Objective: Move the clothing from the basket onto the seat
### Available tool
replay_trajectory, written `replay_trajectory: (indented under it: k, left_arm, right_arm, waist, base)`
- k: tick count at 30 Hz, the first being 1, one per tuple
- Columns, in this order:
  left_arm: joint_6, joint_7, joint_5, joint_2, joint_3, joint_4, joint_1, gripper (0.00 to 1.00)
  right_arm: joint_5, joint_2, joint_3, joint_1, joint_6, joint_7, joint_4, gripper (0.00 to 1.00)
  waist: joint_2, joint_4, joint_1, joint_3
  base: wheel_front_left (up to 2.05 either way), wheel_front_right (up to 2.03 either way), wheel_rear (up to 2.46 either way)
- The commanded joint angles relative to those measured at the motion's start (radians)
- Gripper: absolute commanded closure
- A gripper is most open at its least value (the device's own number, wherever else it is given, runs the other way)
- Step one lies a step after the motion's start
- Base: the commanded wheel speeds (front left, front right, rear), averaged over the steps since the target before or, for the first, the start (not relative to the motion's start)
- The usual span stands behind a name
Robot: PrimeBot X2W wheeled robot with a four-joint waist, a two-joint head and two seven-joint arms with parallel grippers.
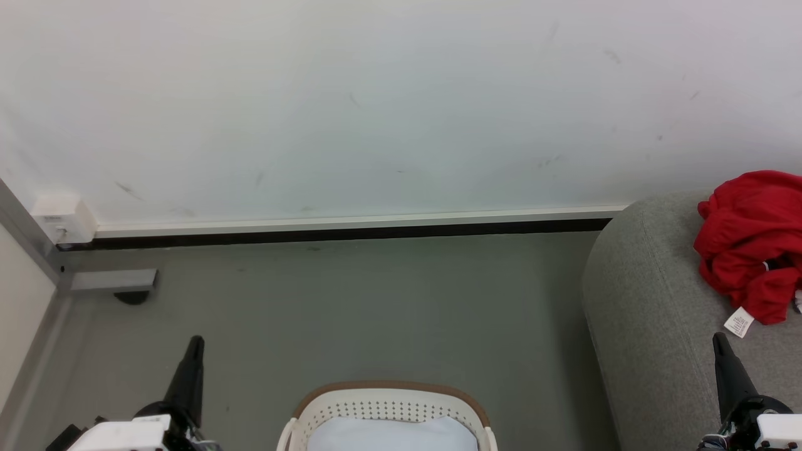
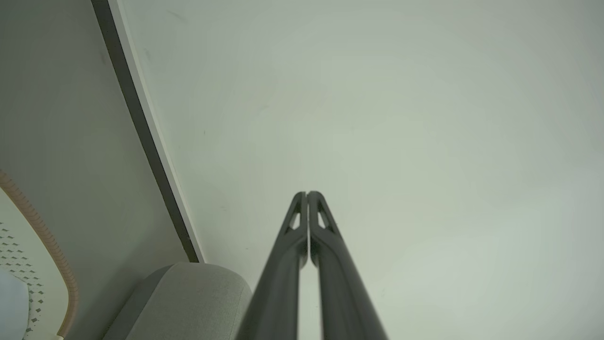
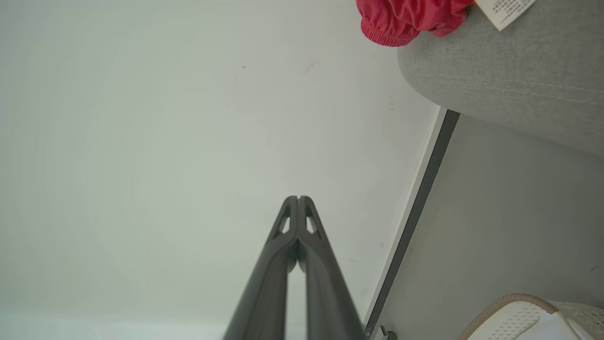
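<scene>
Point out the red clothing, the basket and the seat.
clothing [image 1: 745, 244], head view, middle of the crumpled red fabric.
basket [image 1: 388, 408], head view, far perforated white wall.
seat [image 1: 645, 300], head view, bare grey upholstery beside the clothing.

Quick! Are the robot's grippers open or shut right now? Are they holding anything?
Left gripper: closed, holding nothing.
Right gripper: closed, holding nothing.

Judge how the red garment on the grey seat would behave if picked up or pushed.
Probably floppy: the red garment lies crumpled in folds on the grey seat, so it would drape from a pinch. Likely light: the fabric looks thin. A push would probably bunch it on the woven upholstery.
</scene>
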Motion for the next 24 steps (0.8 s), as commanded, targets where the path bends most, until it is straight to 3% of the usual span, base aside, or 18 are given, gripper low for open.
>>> replay_trajectory:
  k: [1,24]
  left_arm:
    - [-0.004,0.004,-0.014,0.002,0.003,0.0,-0.008,1.0]
    - [-0.004,0.003,-0.014,0.002,0.002,0.0,-0.008,1.0]
  right_arm:
    - [-0.002,0.002,-0.005,-0.012,-0.002,0.003,0.002,1.0]
    - [-0.003,0.002,-0.005,-0.012,-0.002,0.004,0.002,1.0]
  waist:
    - [0.0,0.0,0.0,0.0]
    - [0.0,0.0,0.0,0.0]
  base:
    - [0.0,0.0,0.0]
    - [0.0,0.0,0.0]
